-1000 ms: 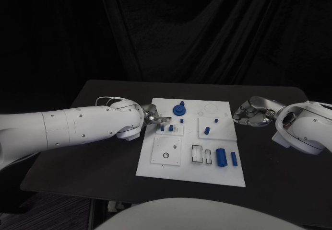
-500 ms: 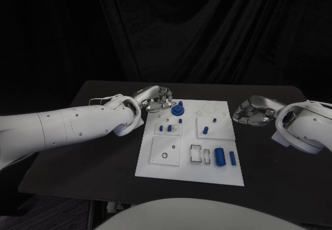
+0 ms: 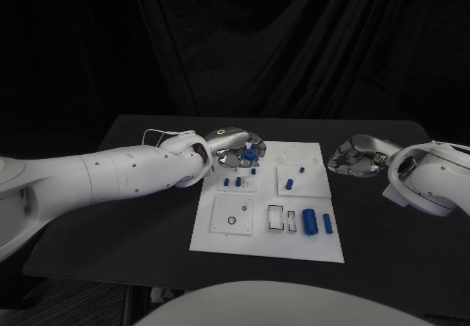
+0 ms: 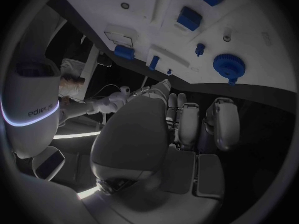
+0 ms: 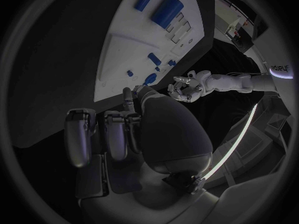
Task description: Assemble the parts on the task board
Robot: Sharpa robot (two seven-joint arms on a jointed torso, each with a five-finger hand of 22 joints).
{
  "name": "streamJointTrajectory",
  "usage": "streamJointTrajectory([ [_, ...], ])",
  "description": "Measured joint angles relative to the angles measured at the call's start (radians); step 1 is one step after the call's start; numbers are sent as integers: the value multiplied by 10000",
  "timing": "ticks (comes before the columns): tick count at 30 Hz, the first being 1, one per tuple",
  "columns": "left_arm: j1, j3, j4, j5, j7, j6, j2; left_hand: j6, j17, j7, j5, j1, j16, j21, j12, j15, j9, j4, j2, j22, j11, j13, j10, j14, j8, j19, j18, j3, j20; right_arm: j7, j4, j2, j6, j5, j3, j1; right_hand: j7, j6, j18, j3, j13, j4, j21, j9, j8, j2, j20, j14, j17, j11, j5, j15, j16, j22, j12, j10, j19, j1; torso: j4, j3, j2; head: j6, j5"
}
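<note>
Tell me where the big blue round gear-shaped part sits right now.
In the head view the blue gear-shaped part stands near the white task board's far left corner, right at the left hand, with two small blue pegs nearer the robot.

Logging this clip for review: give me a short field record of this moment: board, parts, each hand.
surface: black table
task board: white plate, middle of the table
blue gear: on the board's far left area, by the left hand
blue cylinders: two, lying side by side on the board's near right part
left hand: over the board's far left corner, fingers curled, nothing seen in it
right hand: fingers curled, off the board's right edge, holds nothing
</note>
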Motion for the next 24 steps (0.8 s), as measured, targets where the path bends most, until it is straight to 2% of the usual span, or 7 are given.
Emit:
streamJointTrajectory([
  [2, -1, 0, -105, -548, -72, 57, 133, 147, -127, -188, 152, 107, -119, 182, -478, -3, -507, -76, -221, 0, -1, -567, -1, 3, -480, 161, -45, 256, -57, 9, 7, -13, -2, 1, 0, -1, 0, 0, 0, 0, 0, 0, 0, 0, 0, 0, 0, 0, 0, 0, 0, 0, 0, 0, 0, 0, 0, 0, 0, 0, 0, 0, -43],
  [4, -1, 0, -189, -990, -161, 95, 235, 297, -249, -336, 287, 127, -187, 256, -772, -3, -883, -113, -338, 0, -2, -950, -1, 3, -830, 210, -44, 425, -107, 15, 13, -32, -4, 2, 0, -1, 0, 0, 0, 0, 0, 0, 0, 0, 0, 0, 0, 0, 0, 0, 0, 0, 0, 0, 0, 0, 0, 0, 5, 0, 1, 0, -76],
  [6, -2, 1, -265, -1458, -290, 130, 324, 655, -445, -534, 404, 28, -310, 256, -1240, -3, -1528, -176, -564, 0, 56, -1616, 128, 3, -1487, 233, -44, 706, -130, 20, 19, -53, -6, 3, 0, -1, 0, 0, 0, 0, 0, 0, 0, 0, 0, 0, 0, 0, 0, 0, 0, 0, 0, 0, 0, 0, 0, 0, 6, 1, 2, 0, -84],
  [8, -2, 2, -329, -1867, -434, 177, 395, 826, -630, -642, 404, -95, -431, 256, -1509, 23, -1964, -220, -687, 0, 67, -2022, 139, -24, -1949, 245, -43, 826, -142, 23, 22, -72, -7, 4, 0, -2, 0, 0, 0, 0, 0, 0, 0, 1, 0, 0, 0, 0, 0, 0, 0, 0, 0, -1, 0, 0, 0, 0, 4, 1, 4, 0, -87],
  [11, -3, 3, -429, -2296, -637, 255, 495, 912, -731, -728, 484, -193, -439, 256, -1610, 38, -2368, -310, -785, 0, 147, -2329, 219, -39, -2356, 245, -42, 916, -142, 25, 23, -85, -7, 5, 0, -2, 0, 0, 0, 0, 0, 0, 0, 1, 0, 0, 0, 0, 0, 0, -1, 0, 0, -1, 0, 0, 0, 0, 1, -5, 12, 0, -94],
  [19, -36, 4, -709, -2973, -1220, 497, 792, 1073, -758, -670, 720, -230, -439, 308, -1648, 108, -2683, -441, -823, -1, 200, -2534, 272, -36, -2625, 245, -40, 1047, -142, 29, 57, -116, -7, 7, 2, -3, 0, 0, 1, 0, 0, 0, 0, 1, 0, 0, 0, 0, 0, 0, -1, 0, 0, -2, 0, 0, 0, 0, -13, -50, 44, 0, -106],
  [24, -47, 4, -765, -3141, -1499, 673, 862, 1110, -819, -640, 771, -235, -475, 308, -1648, 143, -2779, -480, -828, -1, 234, -2614, 306, -72, -2680, 245, -40, 1085, -143, 29, 71, -150, -7, 8, 2, -3, 0, 0, 1, 0, 0, 0, 0, 2, 0, 0, 0, 0, 0, 0, -1, 0, 0, -2, 0, 0, 0, 0, -25, -57, 51, 0, -139],
])
